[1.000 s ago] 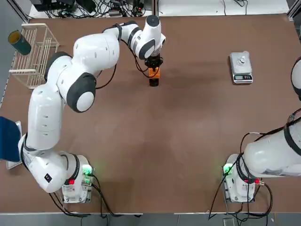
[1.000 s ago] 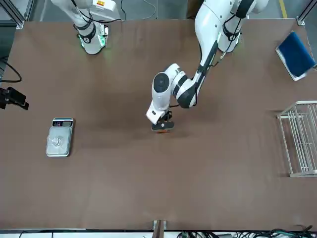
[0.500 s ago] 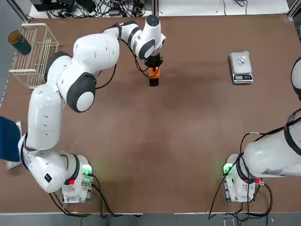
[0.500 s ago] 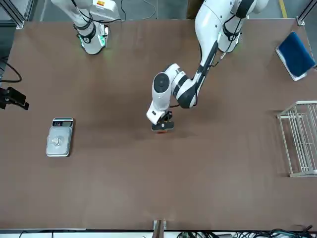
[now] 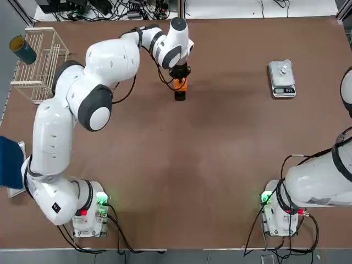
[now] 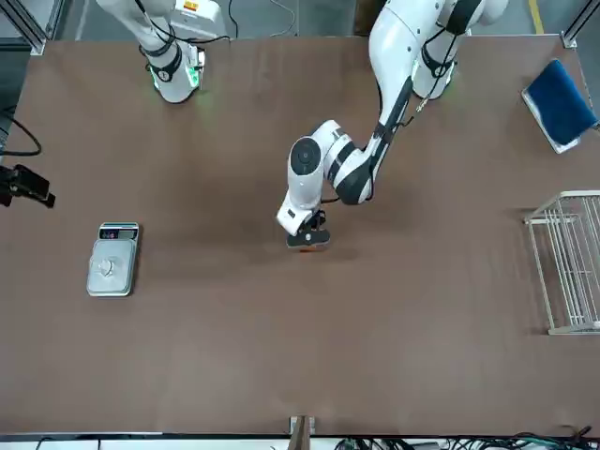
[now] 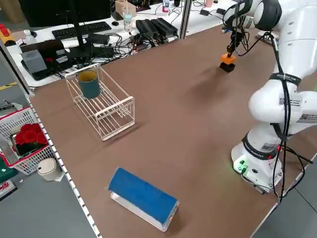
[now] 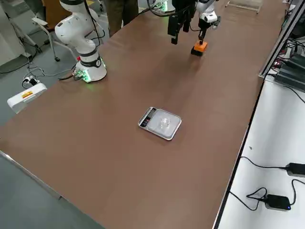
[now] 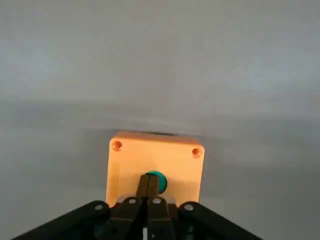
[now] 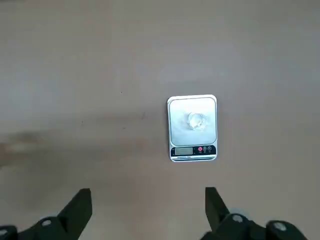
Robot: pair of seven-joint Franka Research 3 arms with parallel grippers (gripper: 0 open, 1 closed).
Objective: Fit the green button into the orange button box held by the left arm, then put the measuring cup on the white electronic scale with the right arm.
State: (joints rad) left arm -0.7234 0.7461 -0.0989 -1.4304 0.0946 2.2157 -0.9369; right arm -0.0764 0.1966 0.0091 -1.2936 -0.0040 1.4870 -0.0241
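Observation:
The orange button box (image 9: 155,157) stands on the table's far middle (image 5: 180,84). The green button (image 9: 158,181) sits in the round hole of its top face. My left gripper (image 9: 148,186) points straight down on it, shut, with its joined fingertips on the button's cap (image 5: 180,74). The white electronic scale (image 5: 282,78) lies at the far right, and the clear measuring cup (image 10: 197,120) stands on its silvery plate. My right gripper (image 10: 147,192) hangs open high above the scale with nothing between its fingers.
The button box has a black base under its orange top. A wire basket (image 5: 38,60) with a dark green can (image 5: 23,49) stands at the far left. A blue pad (image 5: 10,162) lies at the left edge.

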